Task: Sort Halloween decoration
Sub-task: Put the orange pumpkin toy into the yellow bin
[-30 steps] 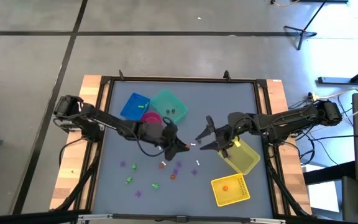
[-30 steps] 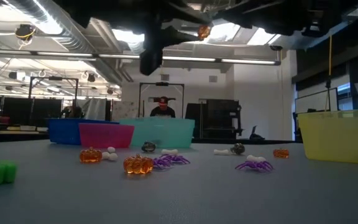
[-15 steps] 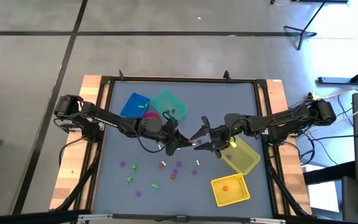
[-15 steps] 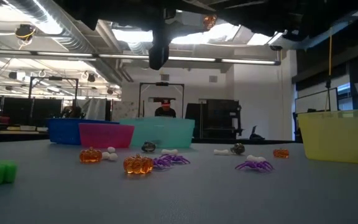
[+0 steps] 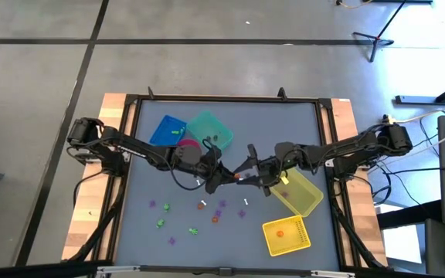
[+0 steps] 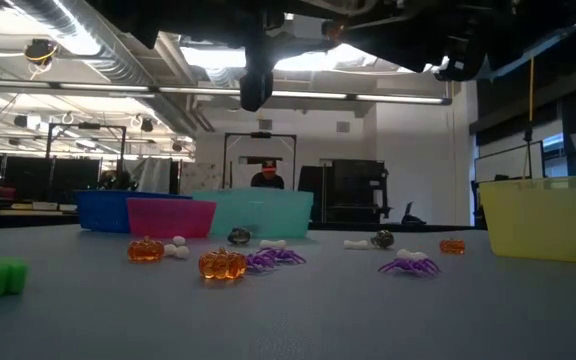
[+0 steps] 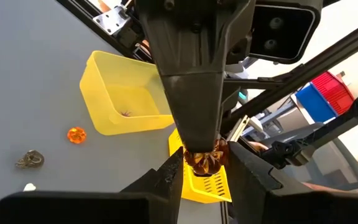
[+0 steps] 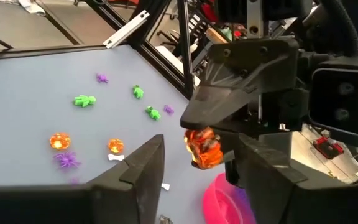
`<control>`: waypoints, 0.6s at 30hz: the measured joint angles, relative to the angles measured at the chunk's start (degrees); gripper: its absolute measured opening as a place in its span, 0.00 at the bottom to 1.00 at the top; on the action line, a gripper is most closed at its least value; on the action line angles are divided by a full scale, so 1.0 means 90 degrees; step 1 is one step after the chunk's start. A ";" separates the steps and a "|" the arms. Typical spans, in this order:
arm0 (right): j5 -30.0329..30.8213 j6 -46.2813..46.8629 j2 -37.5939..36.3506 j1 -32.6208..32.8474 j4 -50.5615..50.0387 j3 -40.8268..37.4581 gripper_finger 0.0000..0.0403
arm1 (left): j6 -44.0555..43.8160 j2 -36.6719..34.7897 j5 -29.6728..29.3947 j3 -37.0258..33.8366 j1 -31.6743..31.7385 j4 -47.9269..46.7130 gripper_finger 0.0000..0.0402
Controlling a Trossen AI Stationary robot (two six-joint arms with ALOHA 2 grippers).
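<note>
Grey tabletop (image 5: 153,232) inside a dark frame, concrete floor around it; the low view looks across into a workshop with ceiling lights.

Both arms meet above mid-table. Left gripper (image 5: 224,176) is pinched on a small orange pumpkin (image 8: 202,148), a rounded trinket with no clear long axis. In the right wrist view the pumpkin sticks out from the left gripper's tip, facing the right arm. Right gripper (image 5: 243,174) has its fingers (image 8: 143,168) spread, one on either side of the pumpkin; whether they touch it I cannot tell. The pumpkin hangs well above the table.

Loose decorations on the near half of the table:
- purple spider (image 6: 406,265)
- purple spider (image 6: 273,258) beside an orange pumpkin (image 6: 222,264)
- orange pumpkin (image 6: 146,249)
- white bone (image 6: 362,243)
- green figure (image 8: 84,100)

Bins: blue bin (image 5: 167,130), teal bin (image 5: 209,130) and pink bin (image 6: 169,217) clustered at the far left; angled yellow bin (image 5: 303,194) under the right arm; flat yellow bin (image 5: 287,236) near the front edge with an orange piece (image 5: 280,232) in it.
</note>
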 joint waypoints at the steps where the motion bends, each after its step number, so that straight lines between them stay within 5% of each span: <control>1: 0.0000 0.0000 0.0000 0.0000 -0.0002 0.0000 0.44 | 0.0000 0.0000 0.0000 0.0000 0.0000 0.0000 0.22; 9: 0.0001 0.0000 0.0000 0.0000 0.0014 0.0000 0.30 | 0.0000 0.0000 -0.0002 0.0000 0.0000 -0.0002 0.22; 18: 0.0004 0.0000 0.0000 0.0000 0.0058 0.0000 0.27 | 0.0000 0.0000 -0.0005 0.0000 0.0000 -0.0005 0.22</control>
